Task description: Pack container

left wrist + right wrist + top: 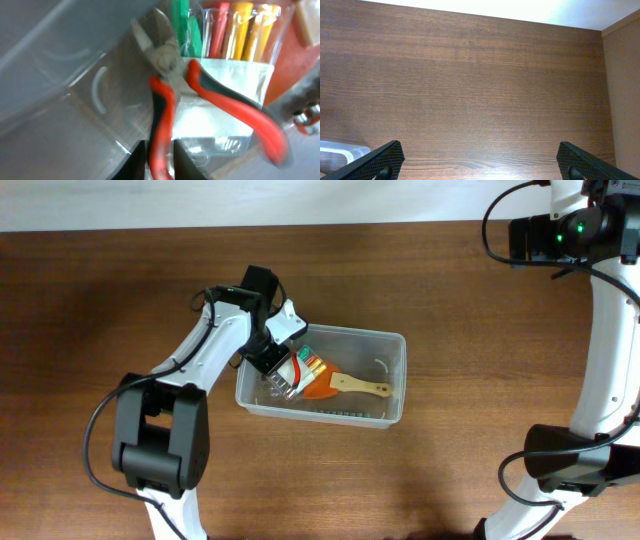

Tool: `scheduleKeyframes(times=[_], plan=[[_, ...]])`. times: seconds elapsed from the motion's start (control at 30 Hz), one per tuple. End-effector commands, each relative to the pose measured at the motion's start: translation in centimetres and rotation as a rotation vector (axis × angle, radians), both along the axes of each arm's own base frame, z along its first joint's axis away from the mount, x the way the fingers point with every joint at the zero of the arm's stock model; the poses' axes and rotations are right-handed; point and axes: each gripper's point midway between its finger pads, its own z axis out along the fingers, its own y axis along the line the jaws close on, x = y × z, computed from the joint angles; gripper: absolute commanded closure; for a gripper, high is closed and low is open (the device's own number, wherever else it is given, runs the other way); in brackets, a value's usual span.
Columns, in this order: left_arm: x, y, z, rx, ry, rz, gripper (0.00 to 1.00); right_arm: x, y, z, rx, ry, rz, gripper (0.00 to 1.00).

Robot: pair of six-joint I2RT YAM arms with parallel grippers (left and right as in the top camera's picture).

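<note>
The clear plastic container [390, 345] stands in the middle of the table. Inside it lie an orange spatula with a wooden handle [345, 385] and a pack of coloured pens [305, 360]. My left gripper [281, 376] reaches into the container's left end. In the left wrist view it [161, 161] is opening around one handle of red-handled pliers [170, 85] over the pen pack [235, 30] by the container wall [60, 75]. My right gripper [479, 167] is open and empty over bare table; a corner of the container [340, 152] shows at lower left.
The right arm's base stands at the table's right edge [570, 465]. The brown wooden table [120, 290] surrounds the container on all sides. A light wall strip runs along the far edge [300, 200].
</note>
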Motion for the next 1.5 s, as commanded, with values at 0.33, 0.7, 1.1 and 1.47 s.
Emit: scheduleKeyframes(times=[0.33,0.7,1.1,1.47], plan=[[1.6,1.1,3.9,0.051,-0.12,0.025,0.01,0.1,-0.2,-0.1,0.008,-0.002,-0.006,0.01],[5.6,1.5,19.0,-0.033,-0.54,0.09,0.01,0.4,2.9,-0.2,0.071,-0.005,0.178,0.01],[16.2,12.1,32.3,-0.035,-1.193,0.477,0.01,8.8,5.5,7.5,-0.042,-0.447,0.276,0.01],[9.2,18.7,32.0,-0.012,-1.121,0.705,0.01,2.8,1.1,5.3,-0.033,-0.307,0.18,0.01]])
